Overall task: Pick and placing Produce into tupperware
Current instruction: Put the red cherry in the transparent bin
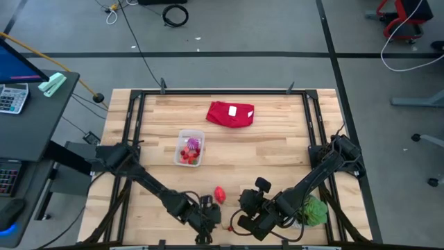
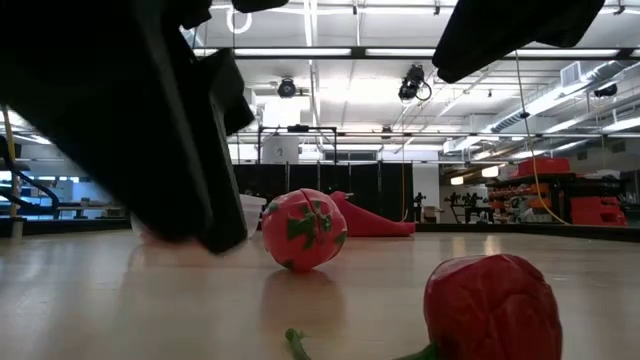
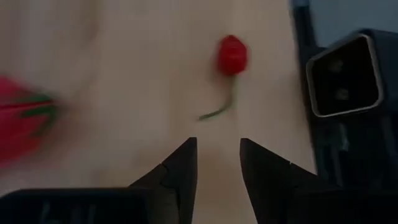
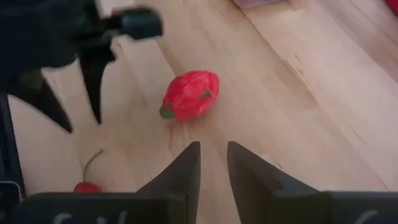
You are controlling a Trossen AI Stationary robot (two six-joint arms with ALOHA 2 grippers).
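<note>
On the high view, the tupperware [image 1: 189,148] sat a little toward nine o'clock of the worktop [image 1: 277,149] centre, already holding several red and pink pieces and a purple one. Three pieces of produce were not yet in it: a green leafy head lay by the right arm, the larger red oval piece [image 1: 220,194] lay at about six o'clock, and a small red cherry-like piece [image 3: 232,55] with a thin green stem lay nearer the six o'clock edge.

The left hand [image 3: 217,158] hovered low over the bare wood, fingers a narrow gap apart and holding nothing, with the small stemmed piece just ahead of it. The right hand [image 4: 213,162] sat close by at about five o'clock, also slightly open and empty, aimed toward the oval piece.

The chief risk looked like crowding: both hands worked the same small patch, so either reach could clip the other arm. The oval piece would likely roll if nudged off-centre, and a narrow opening might push the cherry away or pinch only its stem.
</note>
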